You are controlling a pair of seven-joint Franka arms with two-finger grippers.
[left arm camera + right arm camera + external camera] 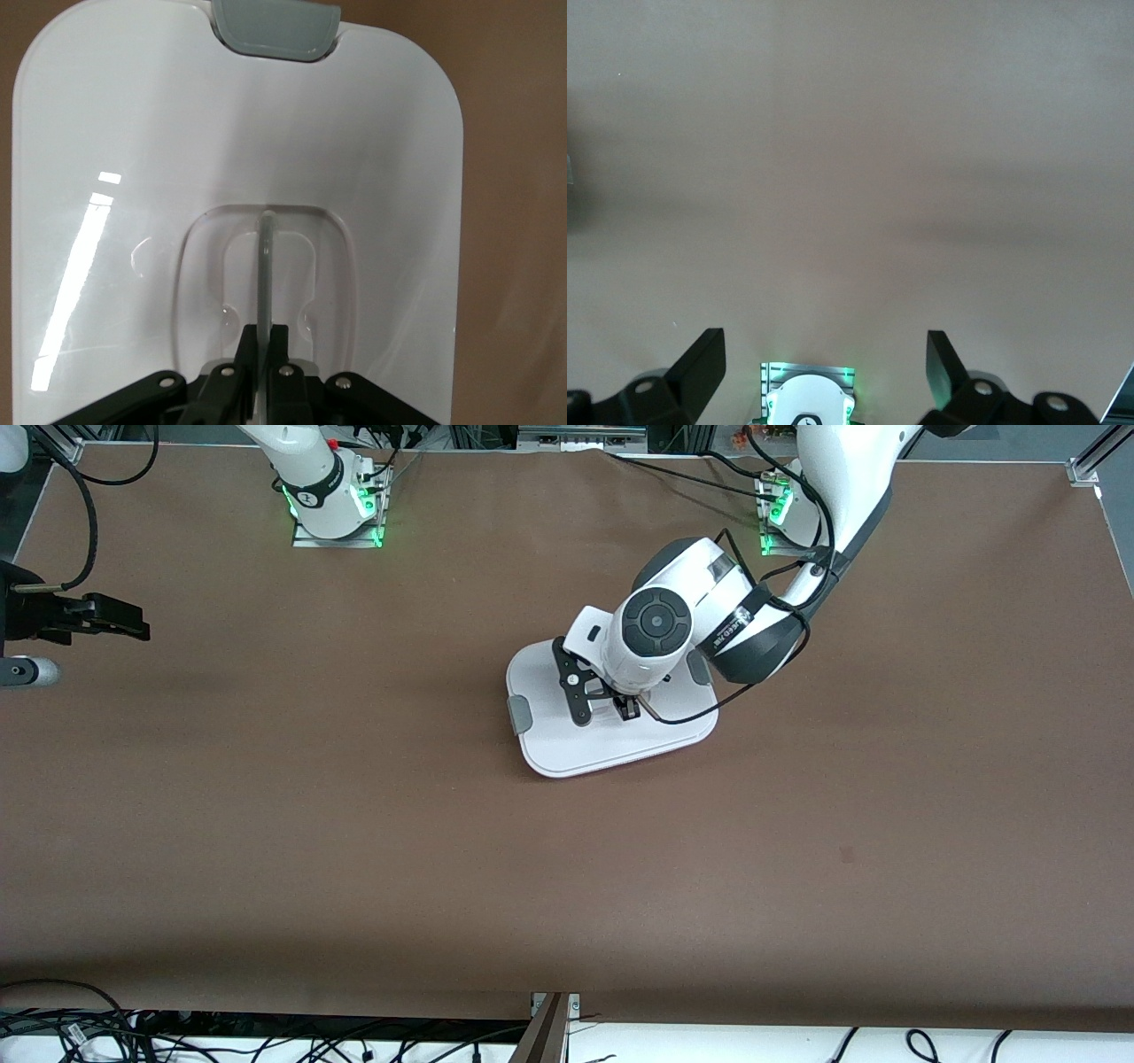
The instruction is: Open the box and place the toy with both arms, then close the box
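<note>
A: Item one, the box (pixel 611 722)?
B: One box, white lid on, hanging from the left gripper above the brown surface (pixel 354 824) near its middle, toward the left arm's end. A grey clip (pixel 519 715) on each short side in the front view; the left wrist view shows only one clip (pixel 276 28).

A: Item two, left gripper (pixel 627 708)?
B: Down on the lid's centre. The front view hides the contact under the wrist. The left wrist view shows it: fingers (pixel 282 347) pressed together on the thin clear handle (pixel 265 266) standing in the recessed centre.

A: Item three, right gripper (pixel 120 618)?
B: At the right arm's end of the surface, up over bare brown cover, arm waiting. Front view gives it side-on only; the right wrist view shows both fingers (pixel 700 363) spread wide, nothing between them, its own base lit green.

A: The toy?
B: Not visible in any view.
</note>
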